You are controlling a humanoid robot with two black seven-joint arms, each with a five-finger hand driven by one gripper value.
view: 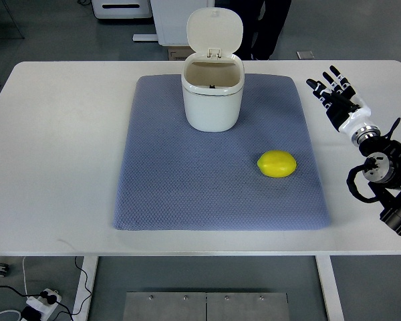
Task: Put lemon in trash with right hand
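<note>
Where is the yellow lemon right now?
The lemon lies on the blue mat, toward its right side, in front of the open white trash bin and left of the right hand.

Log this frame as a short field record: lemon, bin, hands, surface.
lemon: lying on the mat, to the right of and nearer the camera than the bin, untouched
bin: white, upright at the mat's far middle, lid flipped open
mat: blue-grey, flat on the white table
right robot hand: fingers spread, holding nothing, over the table right of the mat
left robot hand: not in view
</note>
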